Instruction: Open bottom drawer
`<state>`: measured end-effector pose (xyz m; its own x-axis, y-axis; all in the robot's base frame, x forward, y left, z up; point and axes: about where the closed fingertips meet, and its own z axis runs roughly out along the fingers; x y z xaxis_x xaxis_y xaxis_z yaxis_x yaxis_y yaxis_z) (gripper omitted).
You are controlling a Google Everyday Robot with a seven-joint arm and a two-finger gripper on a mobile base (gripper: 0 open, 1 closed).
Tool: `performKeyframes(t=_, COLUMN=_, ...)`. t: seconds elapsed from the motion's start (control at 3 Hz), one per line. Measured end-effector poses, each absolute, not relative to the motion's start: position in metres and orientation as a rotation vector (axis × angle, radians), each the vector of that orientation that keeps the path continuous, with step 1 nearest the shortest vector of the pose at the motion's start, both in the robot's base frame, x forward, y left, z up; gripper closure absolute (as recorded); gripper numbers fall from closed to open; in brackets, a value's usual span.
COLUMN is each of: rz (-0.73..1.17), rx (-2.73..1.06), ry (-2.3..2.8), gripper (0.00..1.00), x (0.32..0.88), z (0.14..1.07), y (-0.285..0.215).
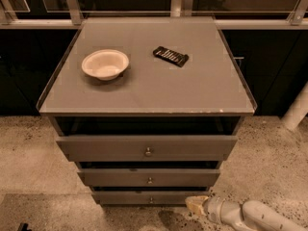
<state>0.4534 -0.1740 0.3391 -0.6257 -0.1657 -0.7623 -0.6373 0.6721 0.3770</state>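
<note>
The arm (260,216) comes in from the 4 o'clock corner of the view and lies low over the speckled floor (43,177). Its pale, rounded links stretch almost level and point toward 9 o'clock. At its end the gripper (195,205) sits at about 6 o'clock in the picture, just in front of the lower right corner of the cabinet (62,88). The gripper is pressed together; whether it touches the cabinet cannot be told.

The bottom drawer (130,197) is the lowest and thinnest grey front of the three, right above the floor. Its small knob (150,200) lies at 9 o'clock from the gripper, apart from it. The gripper overlaps the right end of this front. Above it are the middle drawer (120,177) and then the top drawer (106,148), the widest. A dark gap runs over each front, and what the drawers hold is hidden.

On the grey top, toward 10 o'clock, stands a pale bowl (105,64), upright, with its smooth inner surface and outer side showing. At 3 o'clock from the bowl, well apart, lies a dark flat object (171,56) with pale markings, turned at a slant. A white post (297,109) stands at the 3 o'clock edge.
</note>
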Motion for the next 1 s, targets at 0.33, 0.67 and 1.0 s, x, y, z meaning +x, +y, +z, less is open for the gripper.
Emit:
performKeyframes(t=0.33, rz=0.830, rx=-0.581, ry=2.176, gripper=1.00, x=0.451, z=0.327, y=-0.176)
performKeyframes(t=0.67, rz=0.827, rx=-0.567, ry=2.180, gripper=1.00, x=0.452, z=0.298, y=-0.178)
performKeyframes(t=1.0, rz=0.828, rx=-0.506, ry=2.207, gripper=1.00, x=0.472, z=0.247, y=-0.181)
